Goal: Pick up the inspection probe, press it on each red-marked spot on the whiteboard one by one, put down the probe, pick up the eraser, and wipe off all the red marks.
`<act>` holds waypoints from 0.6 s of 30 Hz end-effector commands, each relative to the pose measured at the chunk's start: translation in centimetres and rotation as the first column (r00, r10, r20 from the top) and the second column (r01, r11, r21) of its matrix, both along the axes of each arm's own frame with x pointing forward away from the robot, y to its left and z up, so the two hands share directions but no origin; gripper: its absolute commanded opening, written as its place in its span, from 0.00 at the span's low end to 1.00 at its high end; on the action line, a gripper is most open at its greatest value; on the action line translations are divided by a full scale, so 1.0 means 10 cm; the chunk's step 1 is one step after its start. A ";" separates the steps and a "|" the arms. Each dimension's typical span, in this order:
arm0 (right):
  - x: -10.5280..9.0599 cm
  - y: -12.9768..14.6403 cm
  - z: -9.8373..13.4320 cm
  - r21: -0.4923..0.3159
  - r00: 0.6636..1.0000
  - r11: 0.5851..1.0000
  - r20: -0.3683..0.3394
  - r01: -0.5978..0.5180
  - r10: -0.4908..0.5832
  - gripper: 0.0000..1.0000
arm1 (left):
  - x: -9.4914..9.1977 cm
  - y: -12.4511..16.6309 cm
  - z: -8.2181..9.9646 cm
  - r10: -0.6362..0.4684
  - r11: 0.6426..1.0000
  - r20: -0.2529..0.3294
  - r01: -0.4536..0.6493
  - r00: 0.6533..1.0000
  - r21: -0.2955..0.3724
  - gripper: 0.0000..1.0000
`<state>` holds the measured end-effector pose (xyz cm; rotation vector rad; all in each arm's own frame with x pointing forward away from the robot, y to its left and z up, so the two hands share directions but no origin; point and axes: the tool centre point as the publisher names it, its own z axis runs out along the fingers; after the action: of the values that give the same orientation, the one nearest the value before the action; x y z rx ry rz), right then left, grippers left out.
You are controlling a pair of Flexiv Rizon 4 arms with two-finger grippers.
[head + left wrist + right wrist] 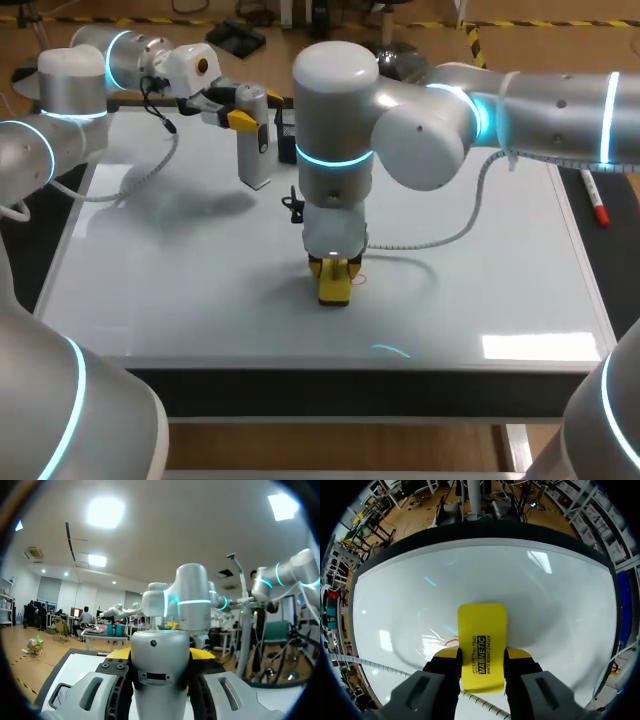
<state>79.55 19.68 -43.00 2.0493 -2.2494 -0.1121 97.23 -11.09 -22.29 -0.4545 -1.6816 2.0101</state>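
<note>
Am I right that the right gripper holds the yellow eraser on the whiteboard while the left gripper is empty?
Not quite: the left gripper is shut on the inspection probe, as the left wrist view shows. The right gripper does hold the eraser.

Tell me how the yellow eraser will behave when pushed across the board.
The eraser is probably stiff: it looks like a solid block, undeformed in the right gripper. It likely slides easily, since the whiteboard is glossy. Broad and flat, it seems unlikely to tip or roll.
</note>
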 end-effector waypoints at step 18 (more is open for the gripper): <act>-0.11 -0.67 -0.14 -0.044 0.993 0.992 -0.014 0.119 -0.120 0.00 | 0.00 0.00 0.02 -0.002 1.000 0.001 0.002 1.000 0.002 0.00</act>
<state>78.96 14.86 -43.19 1.8783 -2.3320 -0.0877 97.24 -11.08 -22.28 -0.4546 -1.6815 2.0099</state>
